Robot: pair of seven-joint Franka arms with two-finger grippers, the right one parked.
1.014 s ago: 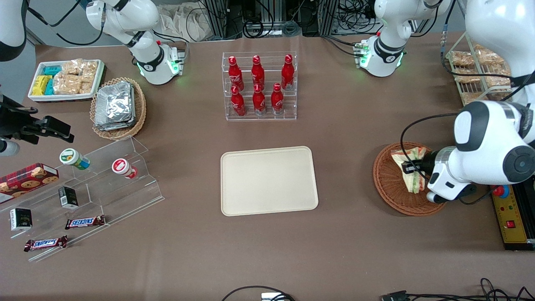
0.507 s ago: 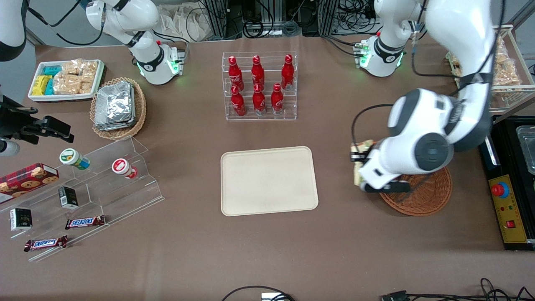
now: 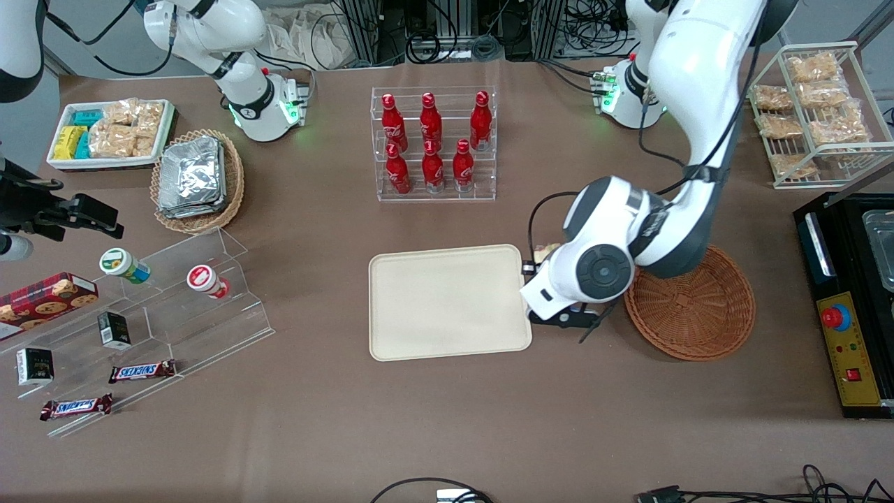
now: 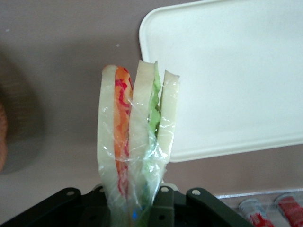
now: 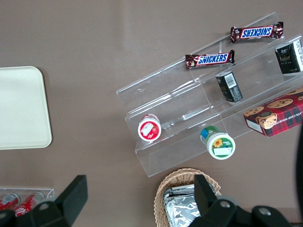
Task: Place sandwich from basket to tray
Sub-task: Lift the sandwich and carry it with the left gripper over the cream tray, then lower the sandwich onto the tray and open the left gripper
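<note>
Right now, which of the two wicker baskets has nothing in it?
The round reddish-brown basket beside the tray is empty; the paler oval basket holds foil packets. The gripper holds the sandwich at the tray's edge.

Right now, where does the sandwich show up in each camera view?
Front view: sandwich barely peeks out beside the tray edge, mostly hidden by the arm.
Left wrist view: sandwich held in the gripper, above the tray corner.
Right wrist view: not in it.
Shared landmark: the tray.
</note>
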